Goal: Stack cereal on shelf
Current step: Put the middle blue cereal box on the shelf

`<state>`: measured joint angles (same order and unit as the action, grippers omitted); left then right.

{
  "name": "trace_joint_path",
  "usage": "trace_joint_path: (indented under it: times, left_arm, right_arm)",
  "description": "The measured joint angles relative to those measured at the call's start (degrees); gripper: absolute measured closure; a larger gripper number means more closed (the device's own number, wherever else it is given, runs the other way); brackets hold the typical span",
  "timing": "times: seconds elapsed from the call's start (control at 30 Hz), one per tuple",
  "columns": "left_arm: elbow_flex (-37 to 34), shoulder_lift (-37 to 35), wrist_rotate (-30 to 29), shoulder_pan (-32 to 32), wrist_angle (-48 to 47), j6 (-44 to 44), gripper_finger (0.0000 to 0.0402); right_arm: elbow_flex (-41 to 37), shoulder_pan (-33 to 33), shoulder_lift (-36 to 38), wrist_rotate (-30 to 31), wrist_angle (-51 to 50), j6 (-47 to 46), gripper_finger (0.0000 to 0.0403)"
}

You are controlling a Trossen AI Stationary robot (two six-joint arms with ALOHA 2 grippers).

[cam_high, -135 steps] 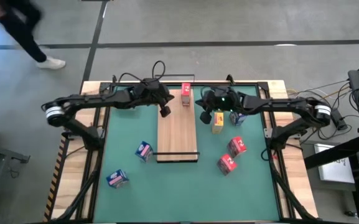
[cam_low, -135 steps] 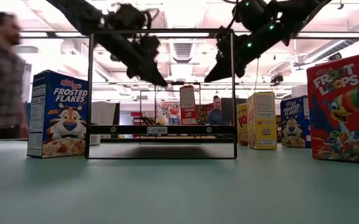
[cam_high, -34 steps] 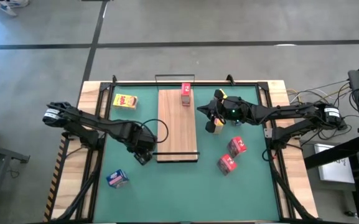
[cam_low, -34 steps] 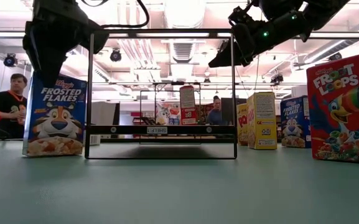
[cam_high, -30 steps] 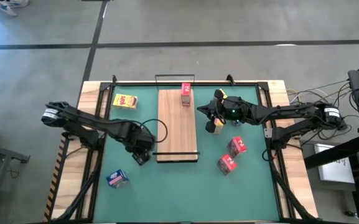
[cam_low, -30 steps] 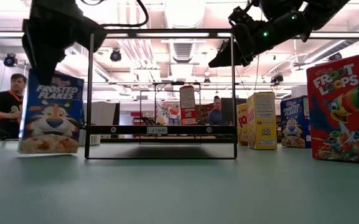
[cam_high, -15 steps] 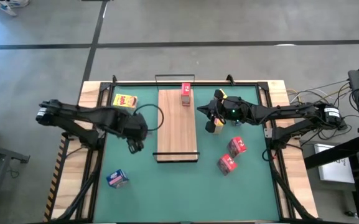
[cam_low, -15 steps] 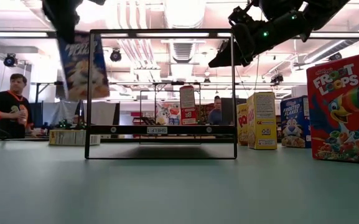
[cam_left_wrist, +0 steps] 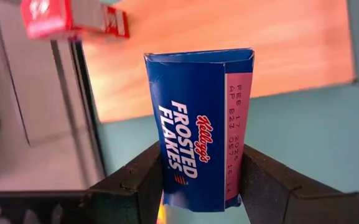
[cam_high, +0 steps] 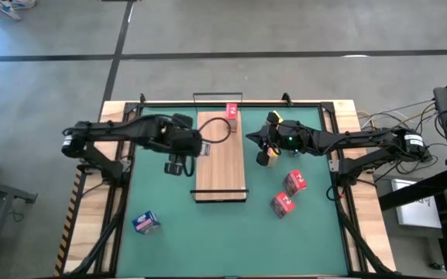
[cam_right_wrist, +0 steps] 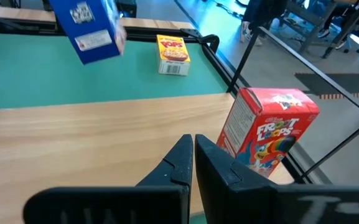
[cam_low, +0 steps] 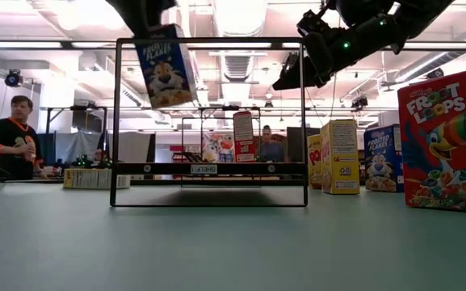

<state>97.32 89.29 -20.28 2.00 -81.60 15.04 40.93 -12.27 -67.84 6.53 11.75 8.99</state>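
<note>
Progress: early stage. In the high view you find one red box [cam_high: 232, 117] standing on the shelf [cam_high: 221, 174], at its far end in the upper centre of the frame. The rest of the board is bare wood. No other box rests on it.

Box in transit: the left claw [cam_left_wrist: 198, 186] is clamped on a blue Frosted Flakes box [cam_left_wrist: 199, 124], one finger on each broad face. In the low view this box [cam_low: 164, 66] hangs in the air, tilted, at the upper left of the frame, level with the top bar of the wire frame. In the high view the left claw [cam_high: 178, 164] sits just left of the board's left edge, centre-left of the frame. Judge this box as carried, not yet placed.

Right claw [cam_right_wrist: 193, 160]: fingers pressed together, holding nothing, over the board near the red box [cam_right_wrist: 267, 137].

Still off the shelf, as visible from above:
- one blue box [cam_high: 146, 223], lower left of the mat;
- two red boxes [cam_high: 295, 182] and [cam_high: 282, 204], right of the board;
- one yellow box [cam_high: 270, 157] under the right arm.

Further boxes show in the low view; you cannot match every one.

Appearance: small printed cardboard cartons, upright or tilted, edges undamaged as far as can be seen.
</note>
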Motion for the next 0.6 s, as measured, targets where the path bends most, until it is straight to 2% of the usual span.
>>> trace_joint_path:
  times: [0.17,0.23,0.43,0.6]
  left_arm:
    - [0.2,3.1,0.4,-2.5,5.2,11.6,0.0240]
    - [0.2,4.1,2.4,-3.3,7.3,15.1,0.0240]
    - [0.2,6.7,9.2,-5.6,11.1,20.0,0.0240]
    - [0.2,8.5,10.8,-6.6,14.0,24.1,0.0240]
  right_arm:
    - [0.0,0.0,0.4,0.0,-1.0,0.0,0.0394]
    - [0.0,0.0,0.4,0.0,-1.2,-0.3,0.0394]
    - [0.0,0.0,1.1,0.0,-3.4,-0.4,0.0394]
    - [0.0,0.0,1.7,0.0,-4.7,-0.9,0.0394]
